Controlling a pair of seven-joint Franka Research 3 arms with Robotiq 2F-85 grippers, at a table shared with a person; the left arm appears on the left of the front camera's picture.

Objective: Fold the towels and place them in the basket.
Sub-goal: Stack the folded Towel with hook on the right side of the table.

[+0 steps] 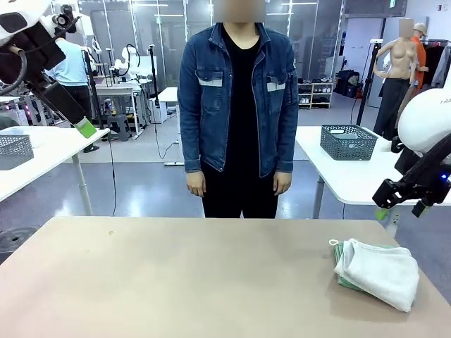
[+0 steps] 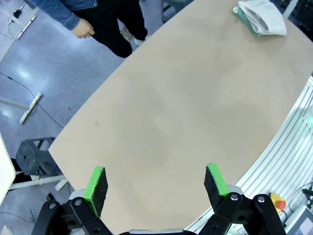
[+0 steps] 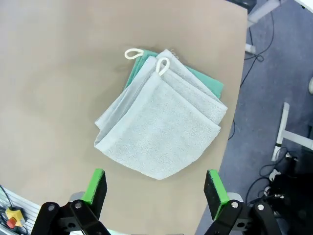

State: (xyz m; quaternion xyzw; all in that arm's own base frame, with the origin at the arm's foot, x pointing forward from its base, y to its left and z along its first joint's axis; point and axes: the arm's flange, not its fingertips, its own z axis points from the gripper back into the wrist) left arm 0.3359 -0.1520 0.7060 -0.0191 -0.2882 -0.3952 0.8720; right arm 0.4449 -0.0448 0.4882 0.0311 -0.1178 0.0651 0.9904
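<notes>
Both arms are raised clear of the table (image 1: 176, 274). Left gripper (image 2: 156, 183) hangs high above the bare near-left part of the tabletop, jaws wide apart, nothing between the green pads. Right gripper (image 3: 155, 188) hovers directly above the towels, jaws also spread wide and empty.

Towels sit stacked at the table's right end, close to the edge: the off-white towel (image 3: 164, 129) is folded and lies on top, the mint green towel (image 3: 205, 78) under it with only its edges and a white loop tag peeking out. Folded and stacked like that, the pair looks prepped to go as one bundle.

No basket on the work table. A dark mesh basket (image 1: 349, 142) stands on a white table behind the person; whether it's the target one, can't tell.

The person (image 1: 238, 105) stands at the far side, hands down, not engaged.

Judgement: folding looks done, placement isn't. Right arm is best placed for the pickup, given it's already centred over the stack. Risk: a pinch on the top layer alone would leave the green one behind.
</notes>
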